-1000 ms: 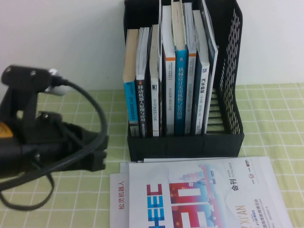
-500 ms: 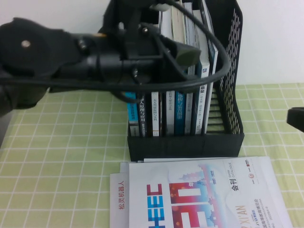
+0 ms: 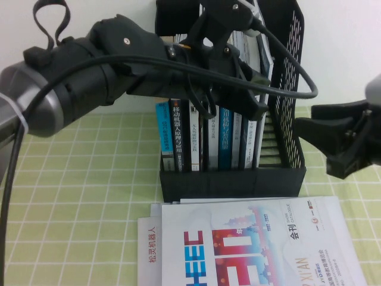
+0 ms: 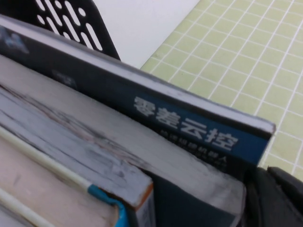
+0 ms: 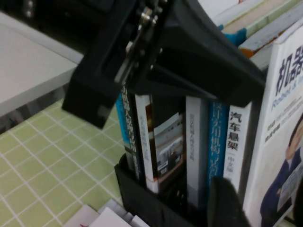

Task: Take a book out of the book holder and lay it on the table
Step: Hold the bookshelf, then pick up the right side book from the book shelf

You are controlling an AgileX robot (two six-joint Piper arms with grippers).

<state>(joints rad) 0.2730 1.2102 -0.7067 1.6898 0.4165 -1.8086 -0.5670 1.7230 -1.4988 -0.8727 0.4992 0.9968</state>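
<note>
The black book holder point(image 3: 232, 182) stands at the back of the green checked table point(image 3: 77, 196), full of upright books. The book, a white magazine with a portrait of a dark-suited man point(image 5: 284, 142), stands in the rightmost filled slot; in the high view its lower edge point(image 3: 261, 140) and upper part show. My left gripper point(image 3: 257, 109) reaches over the tops of the books, and one of its fingers point(image 4: 279, 198) lies by a blue book's corner; it looks open. My right gripper point(image 3: 326, 146) hovers open, just right of the holder, facing the magazine point(image 5: 262, 208).
A white "HEEC 30" magazine point(image 3: 256, 244) lies flat in front of the holder on another booklet with red lettering point(image 3: 149, 250). Thick books with coloured spines point(image 3: 226, 137) fill the holder. A white wall point(image 3: 339, 47) stands behind.
My left arm has risen from the table's left side and swung across to the tops of the books. My right gripper has come in from the right edge towards the holder.
</note>
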